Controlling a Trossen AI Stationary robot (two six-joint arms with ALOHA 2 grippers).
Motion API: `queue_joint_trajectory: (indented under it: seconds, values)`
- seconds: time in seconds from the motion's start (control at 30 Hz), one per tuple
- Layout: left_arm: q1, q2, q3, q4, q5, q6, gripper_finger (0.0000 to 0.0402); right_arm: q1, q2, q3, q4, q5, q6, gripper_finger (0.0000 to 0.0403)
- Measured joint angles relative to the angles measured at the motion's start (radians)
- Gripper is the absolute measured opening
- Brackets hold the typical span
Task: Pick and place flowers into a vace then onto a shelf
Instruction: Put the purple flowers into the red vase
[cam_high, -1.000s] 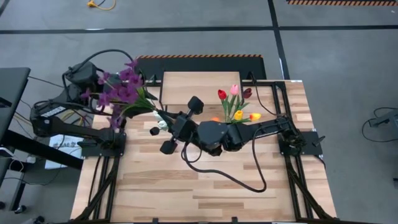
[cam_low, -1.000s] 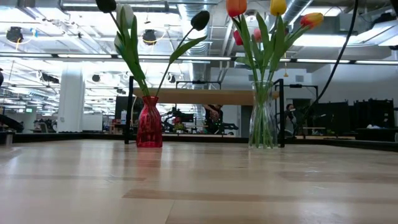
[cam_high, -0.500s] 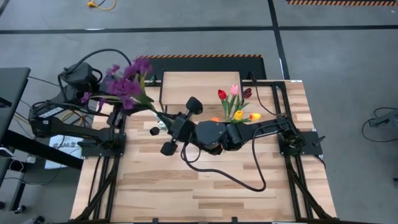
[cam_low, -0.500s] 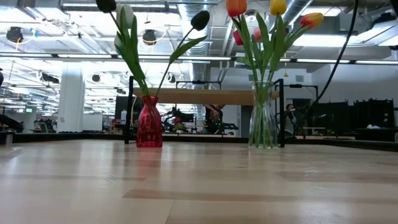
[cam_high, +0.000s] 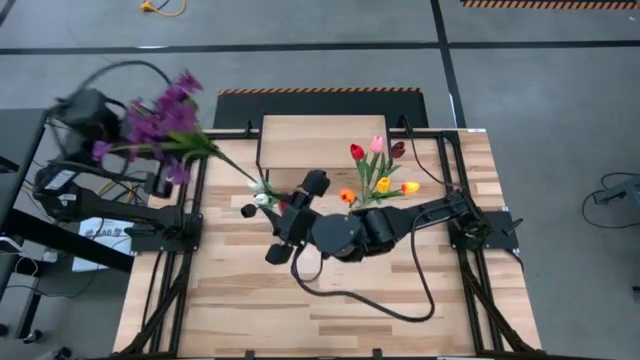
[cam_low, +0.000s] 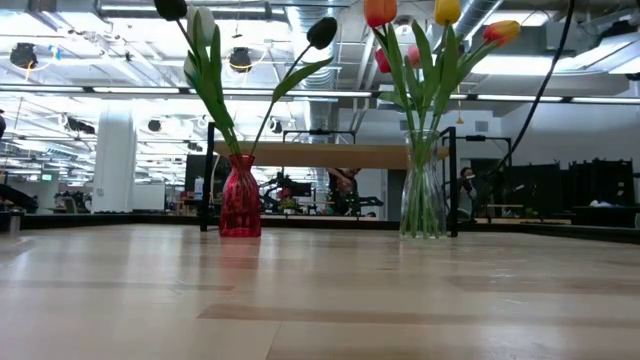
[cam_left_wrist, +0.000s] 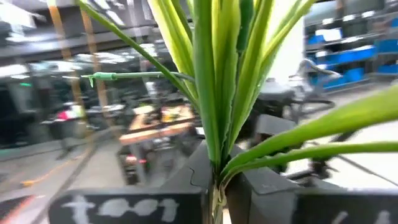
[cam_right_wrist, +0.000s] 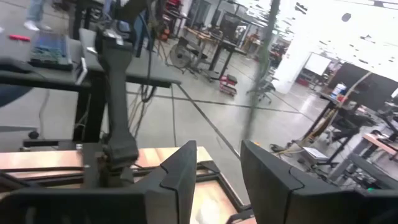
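left gripper (cam_left_wrist: 214, 186) is clamped on the purple sprig (cam_high: 160, 120), held out past the table's left edge. my right gripper (cam_right_wrist: 217, 180) sits mid-table with fingers parted around nothing, beside the red vase (cam_low: 240, 197). shelf (cam_high: 320, 140) stands bare behind.

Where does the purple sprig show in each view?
High: sprig at upper left, beyond the table's edge, left of the shelf.
Low: not in it; the shelf spans mid-picture.
Left wrist: its leaves rise from the shut left gripper.
Right wrist: only a thin blurred stem, possibly its own, beyond the open right gripper.
Landmark: the shelf, in the high and low views.
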Motion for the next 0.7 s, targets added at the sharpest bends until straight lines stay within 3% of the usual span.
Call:
queue_joint_trajectory:
  seconds: [0.27, 0.5, 0.7]
  values:
    - [0.000, -0.022, 0.149, -0.260, -0.348, -0.003, 0.0002, 0.083, 0.000, 0.000, 0.002, 0.030, 0.018, 0.0118]
    - [0.000, -0.073, 0.072, -0.303, -0.354, 0.061, 0.0001, 0.180, -0.052, -0.002, -0.053, 0.055, -0.033, 0.0118]
    - [0.000, -0.102, -0.120, -0.140, -0.422, -0.001, 0.0001, 0.233, -0.175, -0.001, -0.284, 0.049, 0.100, 0.0118]
